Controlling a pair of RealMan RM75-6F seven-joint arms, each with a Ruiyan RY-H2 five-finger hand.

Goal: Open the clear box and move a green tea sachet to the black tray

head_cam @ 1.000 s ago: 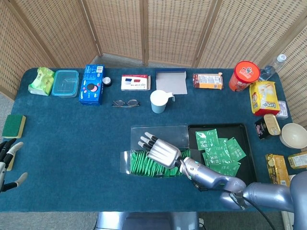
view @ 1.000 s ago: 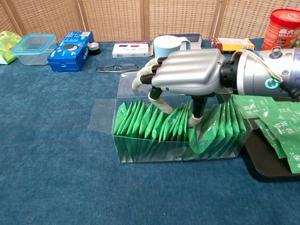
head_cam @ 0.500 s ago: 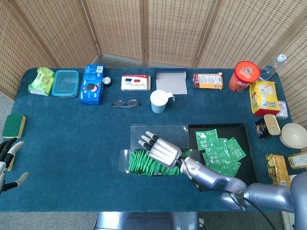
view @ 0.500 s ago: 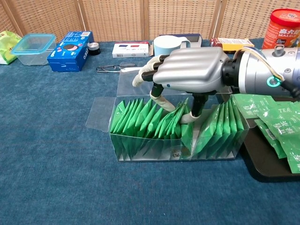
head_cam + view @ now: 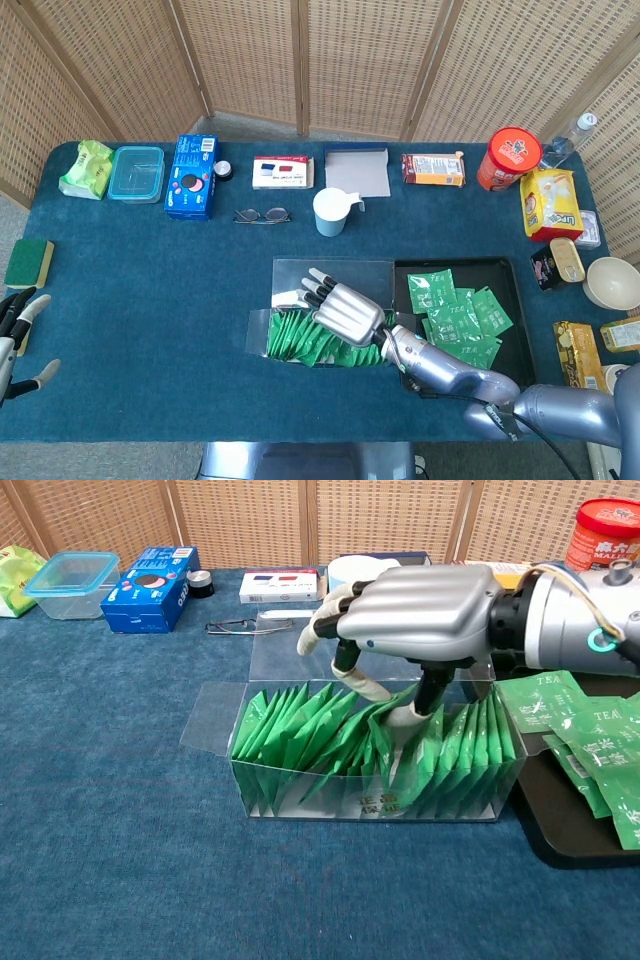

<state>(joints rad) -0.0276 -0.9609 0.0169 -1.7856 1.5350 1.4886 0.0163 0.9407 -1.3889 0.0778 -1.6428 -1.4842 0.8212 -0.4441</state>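
Head view: blue worktop (image 5: 150, 290) w/ black tray (image 5: 512, 300) at right-centre, several green sachets already lying on it. Clear box (image 5: 370, 770) sits just left of tray, touching or nearly so, lid flaps folded open, packed w/ upright green tea sachets. Right hand (image 5: 415, 615) is over the box, fingers curled down into the row; thumb and a finger pinch one green tea sachet (image 5: 388, 725), raised slightly above its neighbours, still inside box. Left hand (image 5: 18, 335) at far left edge, above worktop, fingers apart, holding nothing. White mug (image 5: 330, 212) behind box, apart.
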